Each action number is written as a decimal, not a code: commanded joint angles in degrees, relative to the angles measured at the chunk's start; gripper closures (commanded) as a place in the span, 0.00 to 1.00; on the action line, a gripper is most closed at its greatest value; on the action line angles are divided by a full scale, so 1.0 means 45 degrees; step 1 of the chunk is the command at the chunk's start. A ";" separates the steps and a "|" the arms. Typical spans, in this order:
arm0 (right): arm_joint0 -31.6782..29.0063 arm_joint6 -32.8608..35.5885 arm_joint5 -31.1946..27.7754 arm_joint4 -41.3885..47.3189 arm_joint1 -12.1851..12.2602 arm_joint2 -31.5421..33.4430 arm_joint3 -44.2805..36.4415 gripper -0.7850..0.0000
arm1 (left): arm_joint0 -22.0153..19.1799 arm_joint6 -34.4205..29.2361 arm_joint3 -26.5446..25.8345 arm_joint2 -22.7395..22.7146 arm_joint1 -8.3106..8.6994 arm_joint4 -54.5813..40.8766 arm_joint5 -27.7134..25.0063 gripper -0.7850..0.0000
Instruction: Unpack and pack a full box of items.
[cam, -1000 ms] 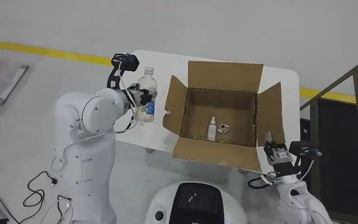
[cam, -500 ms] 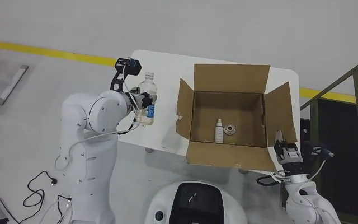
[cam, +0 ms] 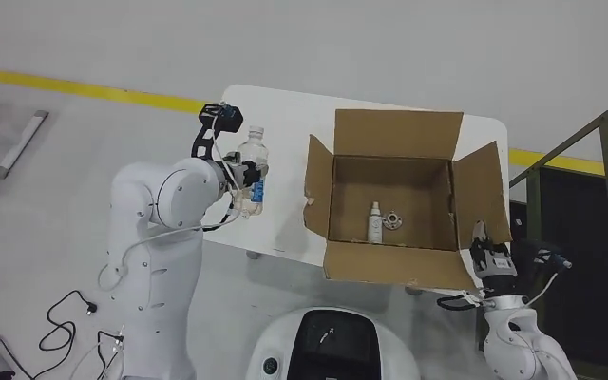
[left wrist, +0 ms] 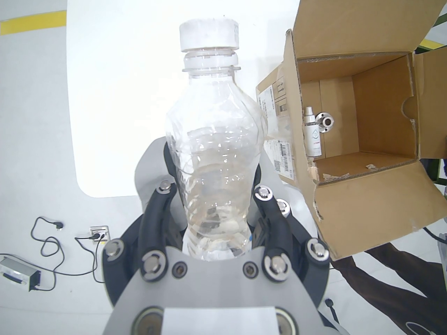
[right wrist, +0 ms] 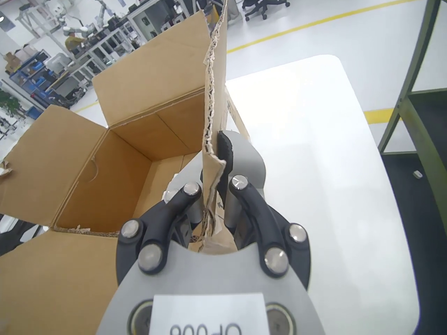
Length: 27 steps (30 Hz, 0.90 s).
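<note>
Unpacking day at the table: my left hand (left wrist: 214,190) is closed round the lower body of a clear bottle (left wrist: 213,130), fingers (left wrist: 264,196) pressed to both its sides. The bottle is outside the box (left wrist: 380,116), which stands open just to the right of this hand. The table (left wrist: 122,88) lies beyond the bottle's cap.

My right hand (right wrist: 209,190) is pinched tight on the box's right side flap (right wrist: 214,88), which stands on edge between its fingers.

By my reckoning the unpacking is well along but not done. A small spray bottle (left wrist: 312,130) and a metal fitting (left wrist: 325,121) sit touching, or nearly so, on the box floor, off to the right of my left hand. Those two should come out, and all the repacking comes after.

The bottle's long axis runs across my palm: base toward the table's near side, white cap leading away, toward the table's far side. How steeply it tilts I cannot tell.
</note>
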 commanded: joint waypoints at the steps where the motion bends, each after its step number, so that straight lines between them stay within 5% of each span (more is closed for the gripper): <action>1: 0.0017 -0.0122 0.0325 0.0328 -0.0045 0.0021 0.0046 1.00 | 0.0234 0.0015 0.0311 0.0175 0.0050 0.0048 -0.0317 1.00; 16: 0.0385 -0.0503 0.1319 0.1237 -0.0310 -0.0529 -0.0051 1.00 | 0.0686 0.1778 0.2957 0.1365 0.0154 0.0536 -0.0620 1.00; 27: 0.0434 -0.0704 0.1749 0.1344 -0.0411 -0.0821 -0.0089 1.00 | 0.0686 0.1778 0.2957 0.1365 0.0154 0.0536 -0.0620 1.00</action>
